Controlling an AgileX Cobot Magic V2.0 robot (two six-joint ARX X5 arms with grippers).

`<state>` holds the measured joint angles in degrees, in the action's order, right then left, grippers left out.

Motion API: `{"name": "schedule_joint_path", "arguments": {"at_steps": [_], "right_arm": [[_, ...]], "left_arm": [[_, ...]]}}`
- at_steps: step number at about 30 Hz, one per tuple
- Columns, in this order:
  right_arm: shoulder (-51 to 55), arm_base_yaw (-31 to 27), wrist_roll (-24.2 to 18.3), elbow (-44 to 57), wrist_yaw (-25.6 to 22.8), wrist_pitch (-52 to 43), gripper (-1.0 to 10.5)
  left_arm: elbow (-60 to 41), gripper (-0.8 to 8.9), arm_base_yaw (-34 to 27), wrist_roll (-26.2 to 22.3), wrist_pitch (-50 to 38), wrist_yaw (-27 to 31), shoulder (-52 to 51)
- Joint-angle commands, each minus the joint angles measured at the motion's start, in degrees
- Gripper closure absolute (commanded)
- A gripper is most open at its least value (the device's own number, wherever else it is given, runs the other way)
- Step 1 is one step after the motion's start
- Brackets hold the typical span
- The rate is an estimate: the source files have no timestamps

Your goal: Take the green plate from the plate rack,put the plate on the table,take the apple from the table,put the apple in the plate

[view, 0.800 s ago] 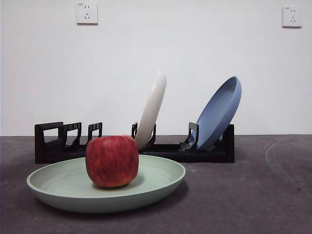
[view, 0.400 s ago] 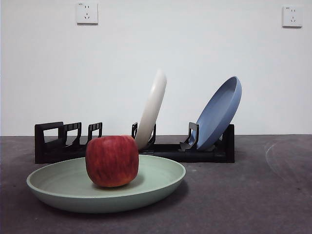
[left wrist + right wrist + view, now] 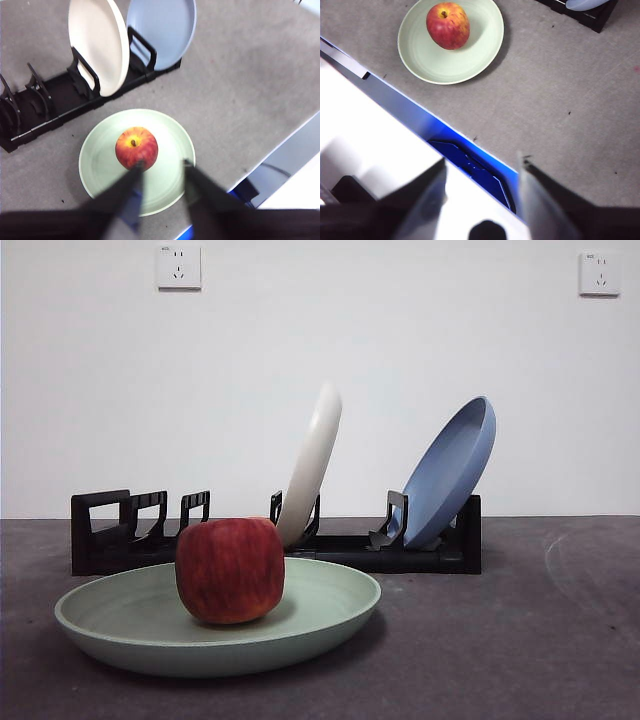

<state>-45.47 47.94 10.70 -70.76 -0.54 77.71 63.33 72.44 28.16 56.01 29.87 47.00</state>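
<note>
**Q:** Which step were you on at this moment, operator?

**A:** By the look of it, the last one was finished. The apple (image 3: 230, 571) sat in the green plate (image 3: 330, 615), and the plate lay flat on the table (image 3: 520, 640) just in front of the rack (image 3: 110, 540). Your left gripper (image 3: 161, 167) hung high above the plate, jaws apart and holding nothing. Your right gripper (image 3: 482, 167) was off past the table's edge, jaws likewise apart and empty.

**Q:** What did your next move call for?

**A:** Little, in my judgement: you needed only to keep both arms clear, since any descent by the left one risked nudging the apple.

**Q:** How did the things look?

**A:** The apple (image 3: 136, 147) stood stem up, dark red with yellow around the stem, a little off the plate's centre. The plate (image 3: 105, 170) was pale sage, shallow and much wider than the fruit. A cream plate (image 3: 312, 465) and a blue plate (image 3: 450, 470) leaned in the rack behind.
</note>
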Motion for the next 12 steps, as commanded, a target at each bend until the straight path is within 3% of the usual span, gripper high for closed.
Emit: {"name": "schedule_joint_path", "arguments": {"at_steps": [1,12], "right_arm": [[0.11,0.09,-0.37,0.42,-0.42,1.33,9.6],[-0.07,0.09,0.04,0.37,-4.74,1.31,9.5]], "left_arm": [[-0.15,8.21,0.15,0.15,-0.42,0.15,0.66],[-0.15,8.17,0.15,0.13,-1.42,0.15,1.44]]}}
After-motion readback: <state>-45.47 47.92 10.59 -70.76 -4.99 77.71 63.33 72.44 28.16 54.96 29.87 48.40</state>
